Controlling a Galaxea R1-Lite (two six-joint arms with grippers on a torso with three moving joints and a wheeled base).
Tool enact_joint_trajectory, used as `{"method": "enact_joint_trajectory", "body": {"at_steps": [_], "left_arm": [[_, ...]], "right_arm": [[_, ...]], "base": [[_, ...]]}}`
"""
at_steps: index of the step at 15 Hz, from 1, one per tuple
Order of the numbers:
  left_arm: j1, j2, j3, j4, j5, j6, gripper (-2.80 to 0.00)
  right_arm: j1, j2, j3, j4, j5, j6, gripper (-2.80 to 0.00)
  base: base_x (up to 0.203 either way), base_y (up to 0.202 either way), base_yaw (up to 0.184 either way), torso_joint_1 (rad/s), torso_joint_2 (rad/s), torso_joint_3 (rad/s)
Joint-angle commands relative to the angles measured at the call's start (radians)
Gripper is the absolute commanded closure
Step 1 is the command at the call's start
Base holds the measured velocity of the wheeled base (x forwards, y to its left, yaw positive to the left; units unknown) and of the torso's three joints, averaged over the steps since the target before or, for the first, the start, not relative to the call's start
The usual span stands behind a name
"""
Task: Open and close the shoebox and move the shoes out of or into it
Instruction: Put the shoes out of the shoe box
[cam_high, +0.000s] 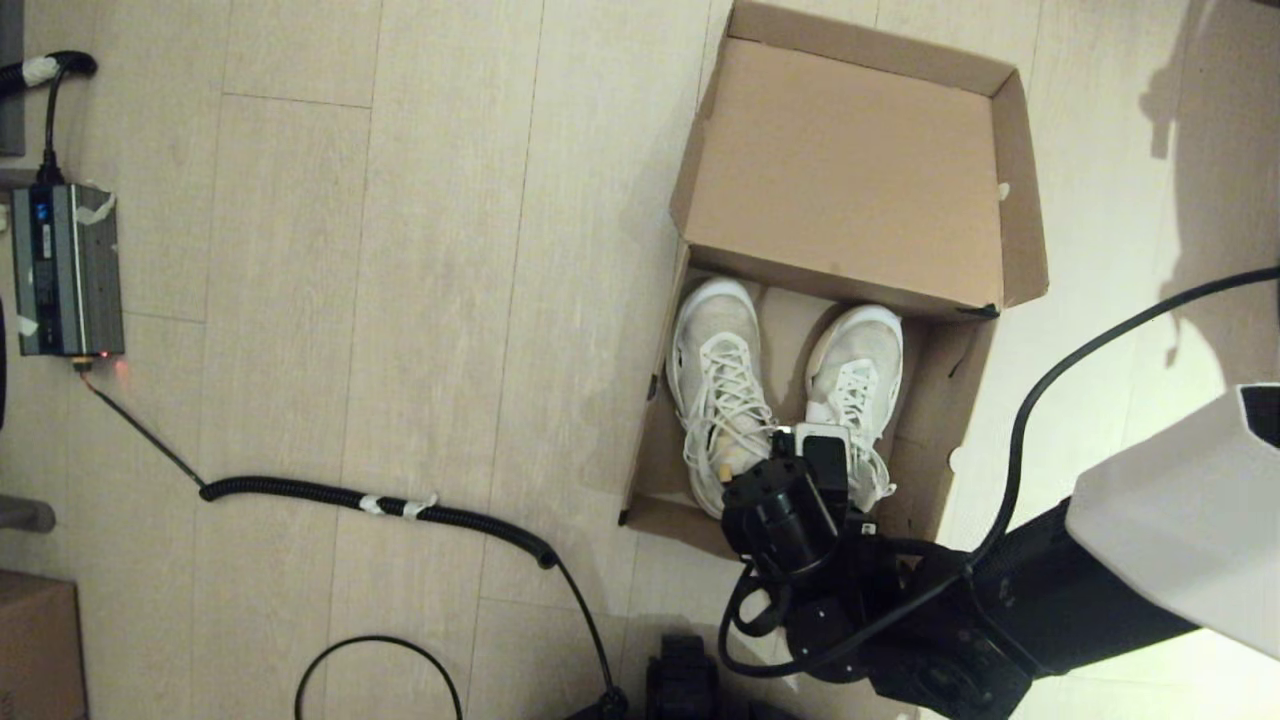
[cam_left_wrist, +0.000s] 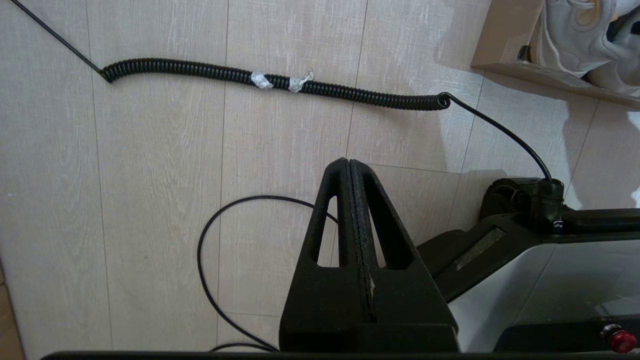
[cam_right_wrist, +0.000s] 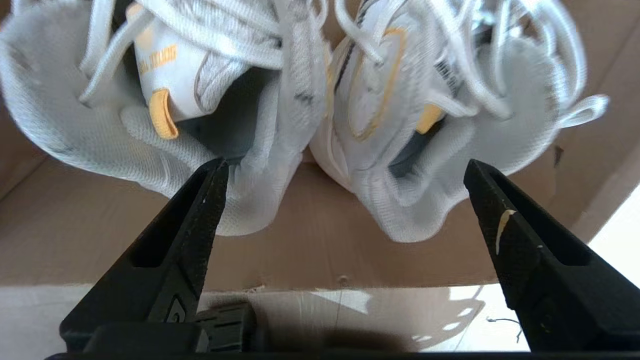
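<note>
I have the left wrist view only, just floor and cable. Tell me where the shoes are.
Observer: Both shoes sit side by side inside the shoebox, lid flap open.
Operator: Report the right end effector.
Observer: The right end effector is open, over the heels, holding nothing.
Operator: Say what lies far from the box.
Observer: A grey power unit on the floor, on the robot's left.

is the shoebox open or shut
Open: the shoebox has its lid swung back, and both shoes sit uncovered inside.
</note>
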Motion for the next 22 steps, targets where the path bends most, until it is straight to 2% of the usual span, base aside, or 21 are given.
{"method": "enact_joint_trajectory", "body": {"at_steps": [1, 9, 10, 22], "left_arm": [[0.0, 0.002, 0.0, 0.001, 0.0, 0.0, 0.0], [0.0, 0.002, 0.0, -0.001, 0.0, -0.002, 0.0], [0.0, 0.002, 0.0, -0.001, 0.0, 0.0, 0.0], [0.0, 0.002, 0.0, 0.0, 0.0, 0.0, 0.0]], "right_arm": [[-0.011, 0.04, -0.015, -0.01, -0.007, 0.005, -2.8], [-0.086, 0.153, -0.121, -0.143, -0.007, 0.001, -2.8], [-0.091, 0.161, -0.13, -0.151, -0.007, 0.002, 0.0], [-0.089, 0.126, -0.096, -0.184, 0.005, -0.047, 0.0]], "base": [[0.0, 0.0, 0.0, 0.0, 0.0, 0.0], [0.0, 0.0, 0.0, 0.0, 0.0, 0.0], [0.0, 0.0, 0.0, 0.0, 0.0, 0.0], [0.0, 0.0, 0.0, 0.0, 0.0, 0.0]]}}
